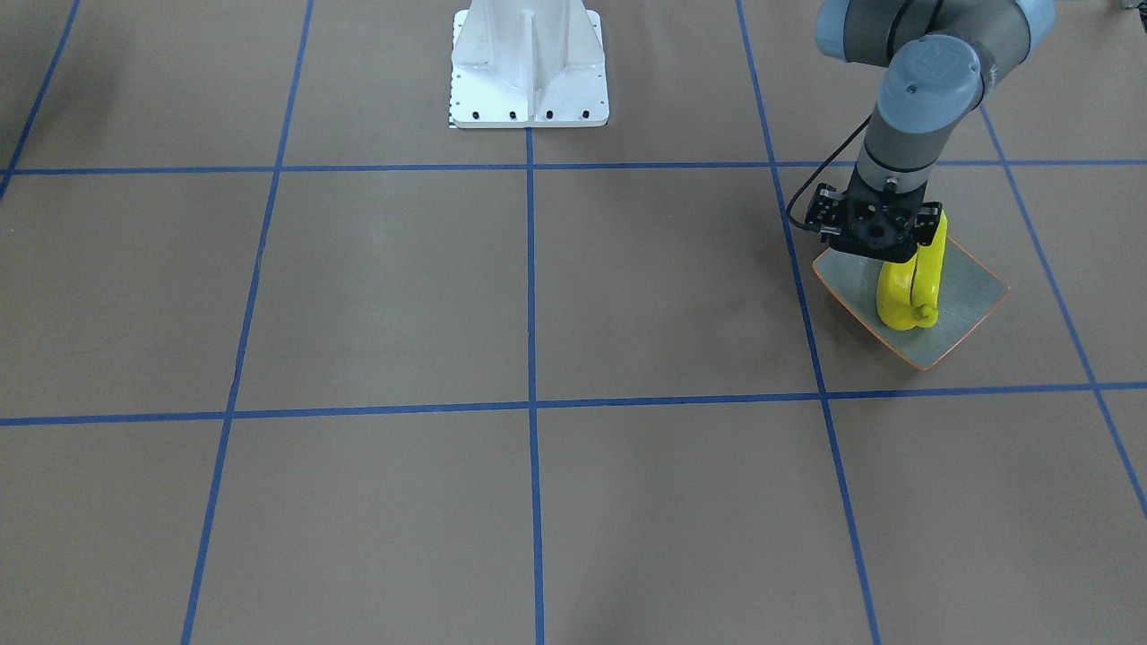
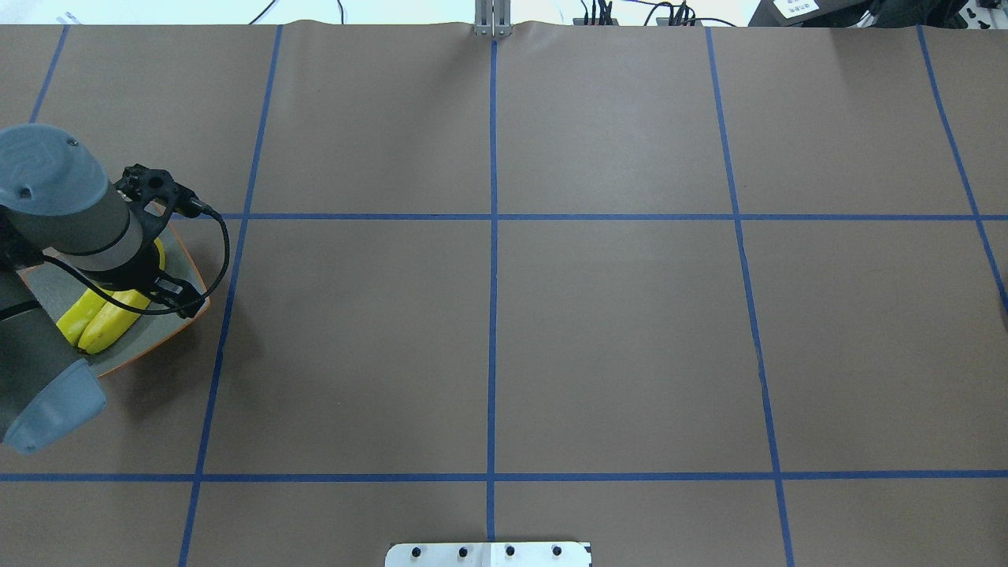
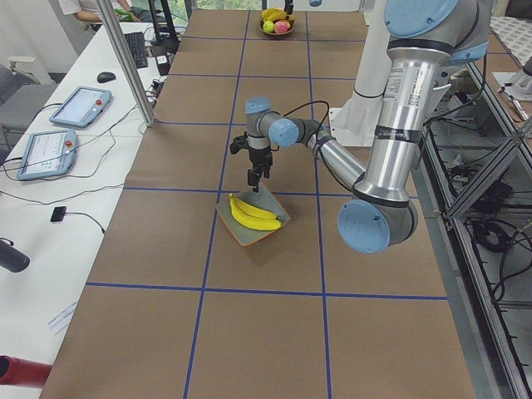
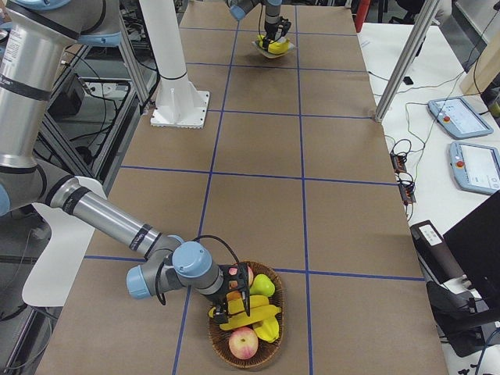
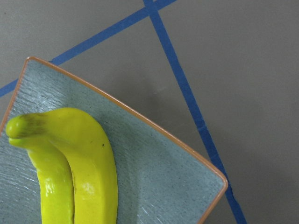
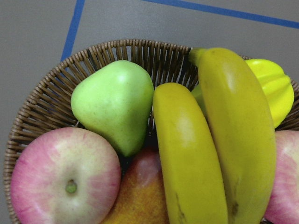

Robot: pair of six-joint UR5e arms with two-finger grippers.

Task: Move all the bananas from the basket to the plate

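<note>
Plate [image 1: 972, 287]: it lies flat on the worktop [image 1: 627, 287], toward the left end, about midway between the robot's edge and the operators' edge. One corner is near a blue tape line [image 1: 800, 269].
Bananas on the plate [image 5: 91, 172]: two of them lie side by side and touch, with their stem tips together, across the middle of the plate.
Left gripper [image 3: 255, 181]: it hangs above the plate and points straight down. The wrist hides its fingers in the top views, but the claw is wide open.
Robot base [image 1: 529, 67]: it is white and stands at the robot's edge of the worktop, at the middle.
Basket [image 4: 277, 336]: it is brown and woven, and stands toward the right end of the worktop.
Bananas in the basket [image 6: 187, 158]: two of them lie side by side and touch, on top of the other fruit.
Other fruit: a green pear [image 6: 114, 102] leans on one banana, and a pink apple [image 6: 60, 177] touches the pear. An orange fruit [image 6: 140, 196] lies below, and a yellow ridged fruit [image 6: 275, 88] lies partly under the other banana.
Right gripper [image 4: 233, 301]: it is over the basket, close above the bananas. The claw is wide open.
</note>
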